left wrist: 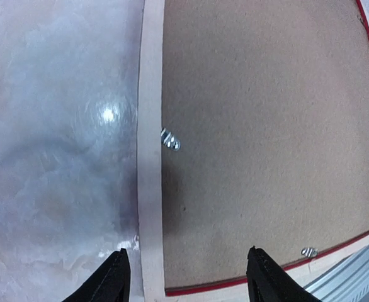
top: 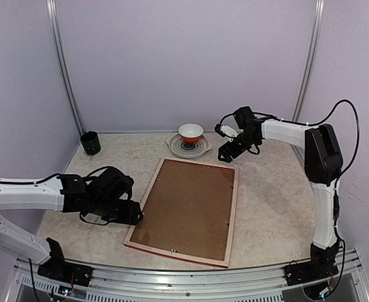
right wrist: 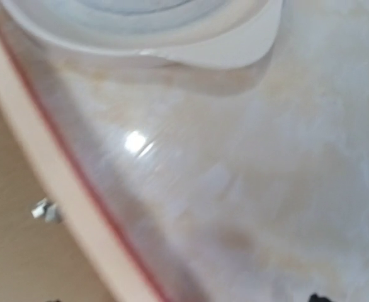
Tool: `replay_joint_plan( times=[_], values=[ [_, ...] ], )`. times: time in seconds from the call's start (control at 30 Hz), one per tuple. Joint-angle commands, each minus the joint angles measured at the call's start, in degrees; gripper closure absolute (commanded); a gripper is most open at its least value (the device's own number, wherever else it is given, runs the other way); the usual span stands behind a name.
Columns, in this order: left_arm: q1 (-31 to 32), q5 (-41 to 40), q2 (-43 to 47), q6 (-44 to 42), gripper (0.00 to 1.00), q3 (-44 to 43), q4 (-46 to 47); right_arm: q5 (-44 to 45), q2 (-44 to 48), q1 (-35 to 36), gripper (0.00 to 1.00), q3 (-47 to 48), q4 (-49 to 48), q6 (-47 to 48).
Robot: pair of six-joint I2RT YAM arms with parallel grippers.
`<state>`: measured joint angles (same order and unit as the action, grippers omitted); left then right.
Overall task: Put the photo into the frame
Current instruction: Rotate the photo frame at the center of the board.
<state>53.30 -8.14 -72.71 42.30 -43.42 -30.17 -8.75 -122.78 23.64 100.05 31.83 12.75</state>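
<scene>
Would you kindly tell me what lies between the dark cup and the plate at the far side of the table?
Nothing does. The tabletop between the dark cup and the plate is bare, as the top view shows.

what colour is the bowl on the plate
Orange-red outside, white inside: the small round bowl, clearest in the top external view.

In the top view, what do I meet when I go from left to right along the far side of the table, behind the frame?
the dark cup → the plate with the red bowl on it → the right hand
</scene>
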Motion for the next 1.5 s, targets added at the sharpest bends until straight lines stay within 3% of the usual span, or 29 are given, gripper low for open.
replay_joint_plan(
  times=[0.0,0.17,0.47,0.7,1.0,1.2,1.47],
  values=[
    [3.04,4.04,6.27,7.19,0.37,4.08,-3.91,-3.32,-5.00,-1.42,0.17,6.93,4.67,3.59],
    [7.53,5.09,8.38,9.58,0.37,4.57,-6.85,-7.69,-7.84,-1.49,0.20,9.65,5.13,4.89],
    [14.20,0.30,2.06,12.58,0.27,2.86,-12.94,-8.74,-9.40,-1.40,0.22,9.17,3.87,4.76],
    [15.77,-4.05,-1.85,14.74,0.27,1.73,-14.60,-7.82,-10.67,-1.40,0.22,8.95,2.27,5.17],
    [17.28,-3.05,-4.43,14.28,0.32,1.60,-13.59,-10.78,-11.72,-1.45,0.22,9.92,2.21,5.08],
    [17.28,-4.55,-6.12,15.10,0.32,2.63,-13.24,-16.67,-12.67,-1.44,0.22,10.58,4.73,4.50],
    [15.46,-8.87,-11.16,15.18,0.29,2.42,-12.36,-16.94,-13.93,-1.44,0.23,9.24,6.34,3.24]
  ],
)
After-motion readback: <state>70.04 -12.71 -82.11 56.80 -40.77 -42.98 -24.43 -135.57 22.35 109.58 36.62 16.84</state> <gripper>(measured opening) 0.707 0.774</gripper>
